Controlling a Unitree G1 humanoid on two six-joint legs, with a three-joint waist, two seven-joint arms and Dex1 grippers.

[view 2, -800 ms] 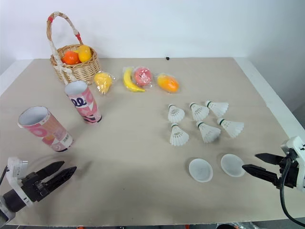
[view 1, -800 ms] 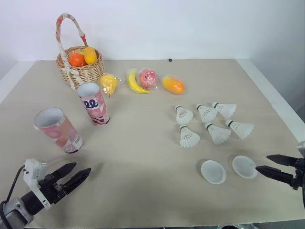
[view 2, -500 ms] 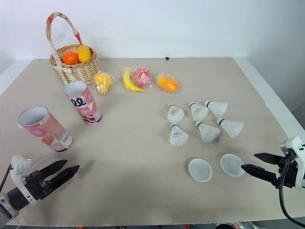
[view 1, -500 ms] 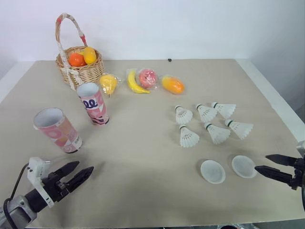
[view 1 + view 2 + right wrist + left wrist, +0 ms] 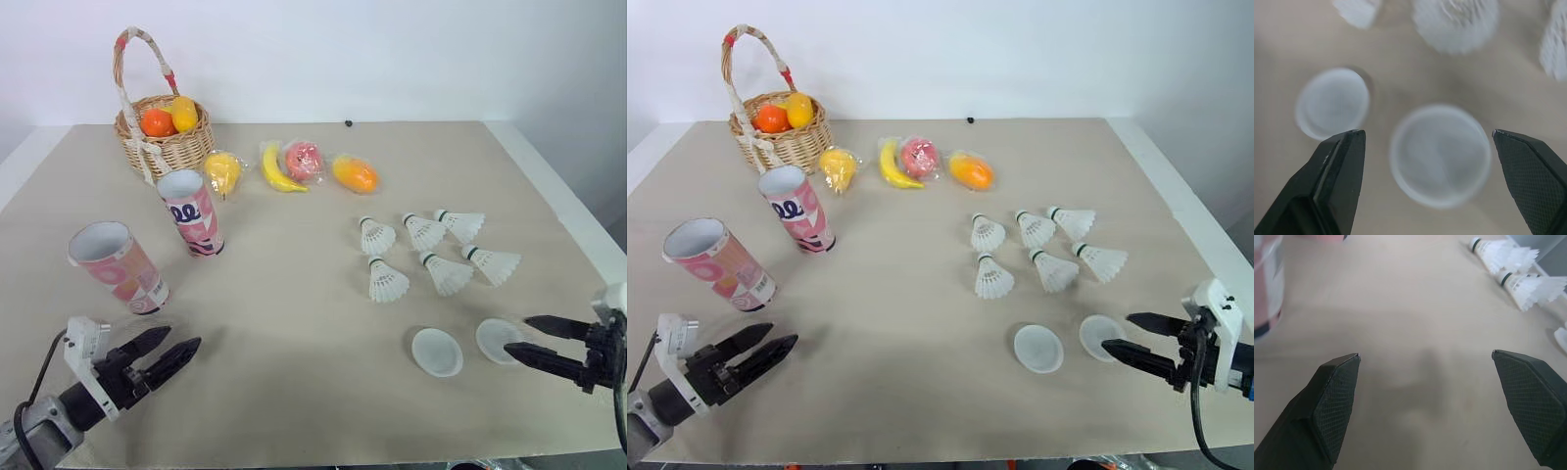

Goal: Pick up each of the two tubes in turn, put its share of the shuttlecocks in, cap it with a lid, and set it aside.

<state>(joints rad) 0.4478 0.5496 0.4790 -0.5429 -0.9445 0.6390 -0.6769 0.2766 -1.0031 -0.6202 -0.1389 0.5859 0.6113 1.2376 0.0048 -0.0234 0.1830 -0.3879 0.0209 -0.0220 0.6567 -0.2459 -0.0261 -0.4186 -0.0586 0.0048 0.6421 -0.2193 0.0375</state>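
Left eye view gives the beige worktop (image 5: 294, 313) with both tubes on its left part. The far tube (image 5: 192, 212) stands with its open mouth up. It is pink with white patches and dark letters under the rim, and the inside wall is pale. The near tube (image 5: 118, 266) carries the same pink and white pattern and also stands mouth up, apart from the first one and closer to the robot.

Six white shuttlecocks (image 5: 388, 282) lie on the right part of the worktop, three in the far row and three in the near row. Each has a feather skirt and a dark band at the cork. Between them and the robot lie two round, flat lids of cloudy white, side by side: the left lid (image 5: 437, 352) and the right lid (image 5: 500, 340).

The right pincer (image 5: 517, 335) has its fingers spread apart, with the tips at the right lid. In the right wrist view this lid (image 5: 1440, 154) sits between the two fingers; if they touch it, I cannot tell. The left pincer (image 5: 184, 337) is low over bare worktop, near the near tube, with its fingers also apart and nothing between them.

A wicker basket (image 5: 167, 147) with fruit stands at the far left, just behind the far tube, and some wrapped fruits (image 5: 277, 171) lie in a row beside it
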